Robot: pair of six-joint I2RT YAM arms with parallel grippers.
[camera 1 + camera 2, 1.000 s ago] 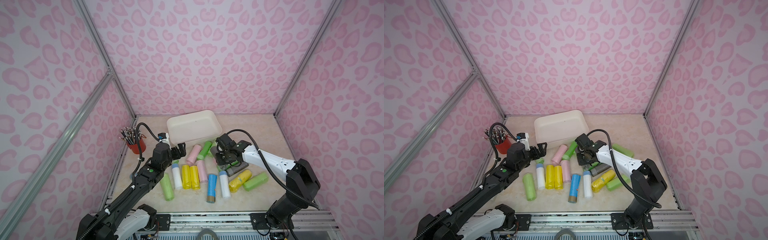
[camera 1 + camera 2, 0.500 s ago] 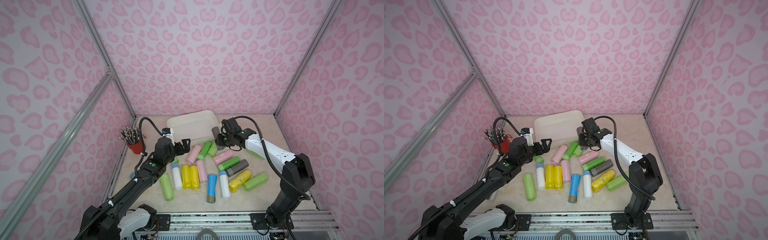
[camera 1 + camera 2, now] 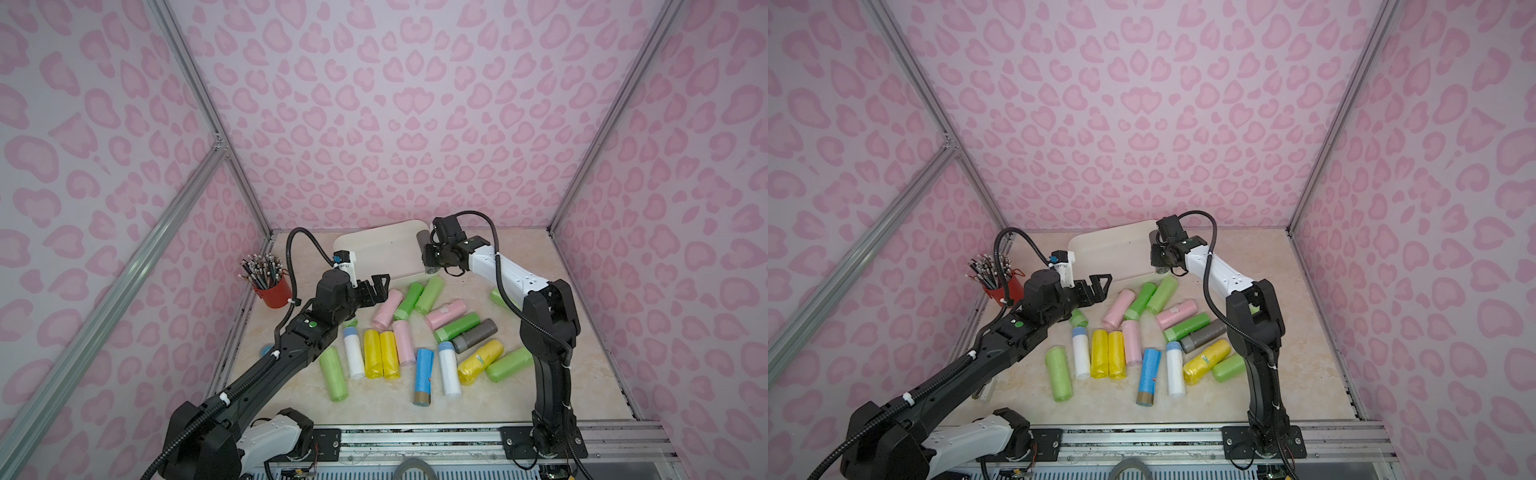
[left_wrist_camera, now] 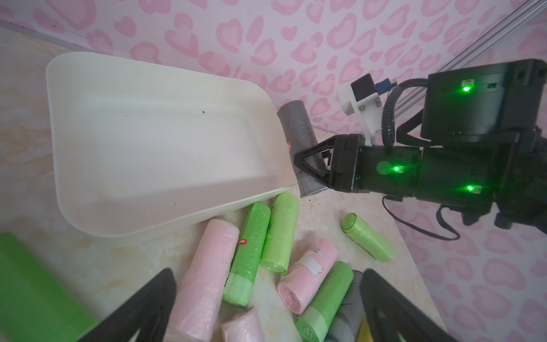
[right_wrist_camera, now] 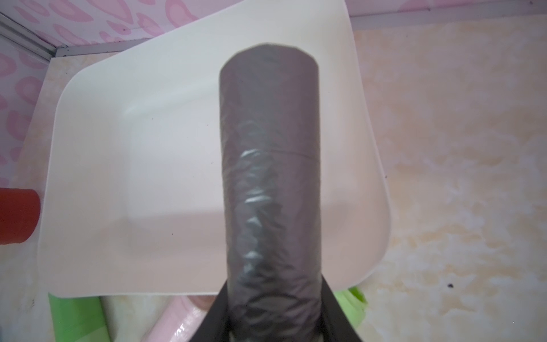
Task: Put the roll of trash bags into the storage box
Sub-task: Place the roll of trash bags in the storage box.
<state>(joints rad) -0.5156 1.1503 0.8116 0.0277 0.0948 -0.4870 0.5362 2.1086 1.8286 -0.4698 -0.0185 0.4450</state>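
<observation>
The storage box (image 3: pixel 374 251) (image 3: pixel 1106 253), a shallow cream-white tub, sits empty at the back of the table. My right gripper (image 3: pixel 430 257) (image 3: pixel 1159 258) is shut on a dark grey roll of trash bags (image 3: pixel 422 241) (image 5: pixel 269 177). It holds the roll above the box's right end, and in the right wrist view the roll stretches out over the box floor (image 5: pixel 148 177). My left gripper (image 3: pixel 379 283) (image 4: pixel 268 278) hangs open over the loose rolls just in front of the box (image 4: pixel 148 133), touching nothing. The grey roll (image 4: pixel 296 124) also shows in the left wrist view.
Several loose rolls lie in front of the box, among them a pink roll (image 3: pixel 386 311), a green roll (image 3: pixel 409 300), a yellow roll (image 3: pixel 372 353), a blue roll (image 3: pixel 424 374) and another grey roll (image 3: pixel 476 336). A red pencil cup (image 3: pixel 273 289) stands at the left. Pink walls close in three sides.
My right arm has carried the grey roll up from the pile and back to the box's right end. My left arm has risen and reached a little farther toward the box, still open.
</observation>
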